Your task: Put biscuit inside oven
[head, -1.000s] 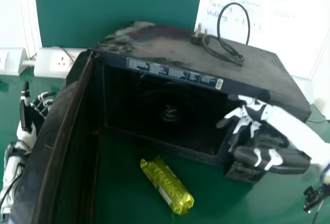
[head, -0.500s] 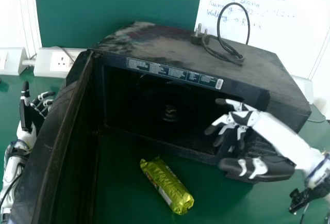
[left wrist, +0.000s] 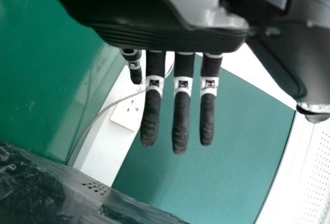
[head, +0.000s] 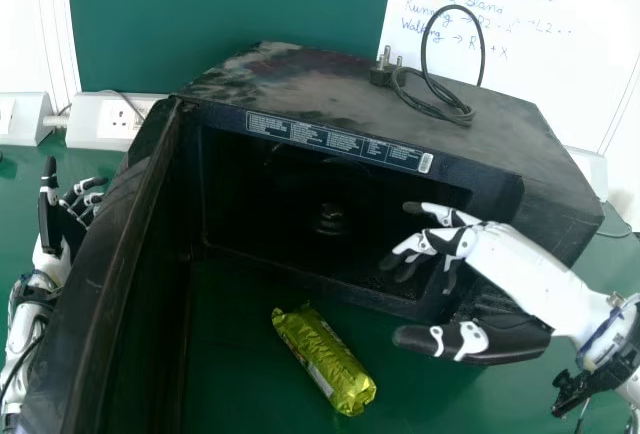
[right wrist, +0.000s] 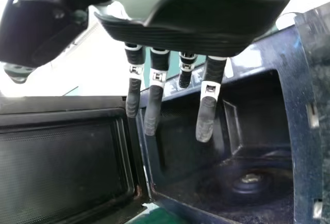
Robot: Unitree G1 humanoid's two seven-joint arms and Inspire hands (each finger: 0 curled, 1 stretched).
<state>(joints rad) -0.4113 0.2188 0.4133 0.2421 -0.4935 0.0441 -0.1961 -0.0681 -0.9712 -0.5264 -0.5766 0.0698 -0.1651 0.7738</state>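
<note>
The biscuit packet (head: 324,360), in shiny yellow-green wrap, lies on the green table before the black oven (head: 350,284), whose door (head: 125,284) stands open on the left. My right hand (head: 460,244) is in front of the oven's right part, above and right of the packet, not touching it, with fingers relaxed and nothing held. The right wrist view has my right hand (right wrist: 170,90) before the oven cavity (right wrist: 247,152). Beyond the door at the far left, my left hand (head: 62,219) has its fingers partly bent; the left wrist view has my left hand (left wrist: 180,95) with partly bent fingers.
A black cable with a plug (head: 440,94) rests on the oven's top. White sockets (head: 118,122) are behind the table at the back left. A whiteboard with writing (head: 520,34) stands behind the oven. The open door forms a wall between my left hand and the packet.
My right hand has moved left and slightly down from the oven's right side, across its front. My left hand, the packet and the oven have stayed put.
</note>
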